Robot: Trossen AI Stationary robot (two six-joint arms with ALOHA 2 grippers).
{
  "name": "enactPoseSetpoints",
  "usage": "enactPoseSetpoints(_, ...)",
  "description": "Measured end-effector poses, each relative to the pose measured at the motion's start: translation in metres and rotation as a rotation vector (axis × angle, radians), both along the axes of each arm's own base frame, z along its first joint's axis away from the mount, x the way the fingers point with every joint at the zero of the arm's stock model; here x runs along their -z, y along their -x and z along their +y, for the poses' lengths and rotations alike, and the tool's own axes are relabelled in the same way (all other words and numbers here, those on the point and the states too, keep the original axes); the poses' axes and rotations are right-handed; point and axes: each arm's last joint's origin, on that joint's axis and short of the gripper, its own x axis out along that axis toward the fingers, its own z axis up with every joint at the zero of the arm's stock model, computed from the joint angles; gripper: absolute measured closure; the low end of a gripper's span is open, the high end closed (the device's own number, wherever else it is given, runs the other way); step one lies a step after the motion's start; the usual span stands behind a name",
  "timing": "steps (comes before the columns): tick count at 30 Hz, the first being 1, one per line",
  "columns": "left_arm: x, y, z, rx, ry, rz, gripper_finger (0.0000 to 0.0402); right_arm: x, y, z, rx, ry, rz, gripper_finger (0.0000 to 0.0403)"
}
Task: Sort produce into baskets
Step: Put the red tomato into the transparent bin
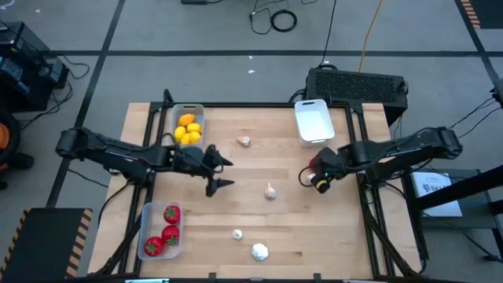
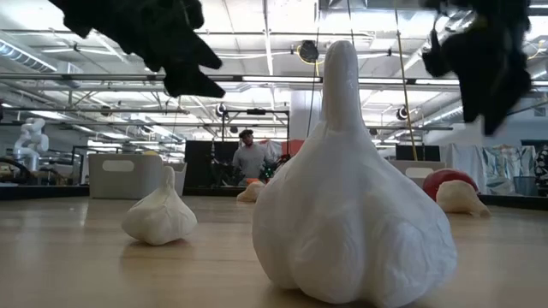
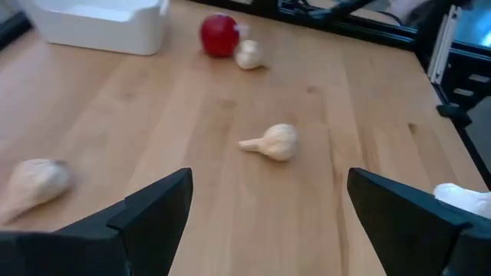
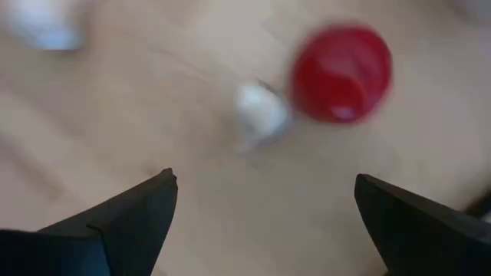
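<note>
One red piece (image 4: 341, 73) lies ahead of the open right claw (image 4: 265, 222).

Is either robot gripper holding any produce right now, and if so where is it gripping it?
Nothing is held. The left gripper is open above the wooden table; the right gripper is open over a glossy red piece and a whitish garlic bulb.

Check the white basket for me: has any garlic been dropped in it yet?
No. In the high view the white basket is empty, while five garlic bulbs, such as the one at mid-table, lie loose on the wood.
</note>
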Motion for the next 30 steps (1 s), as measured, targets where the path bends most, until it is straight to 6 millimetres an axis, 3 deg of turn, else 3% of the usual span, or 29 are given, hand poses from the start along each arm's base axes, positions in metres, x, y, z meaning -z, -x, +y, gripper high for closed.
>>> enactPoseSetpoints(6,0.02,-0.02,-0.003,0.007,-0.009,0.012,0.0049,0.028,0.007,-0.007,0.177,0.088,0.075,0.0018)
enactPoseSetpoints(17,0.026,-0.029,-0.003,0.032,-0.053,0.043,0.0049,0.026,0.002,-0.021,0.258,0.307,0.006,0.0018)
enactPoseSetpoints(25,0.026,-0.029,-0.003,0.032,-0.052,0.048,0.0049,0.024,-0.008,-0.032,0.236,0.332,-0.073,0.0018)
enactPoseSetpoints(30,0.026,-0.029,-0.003,0.034,-0.057,0.047,0.0049,0.035,-0.003,-0.038,0.344,0.325,-0.061,0.0018)
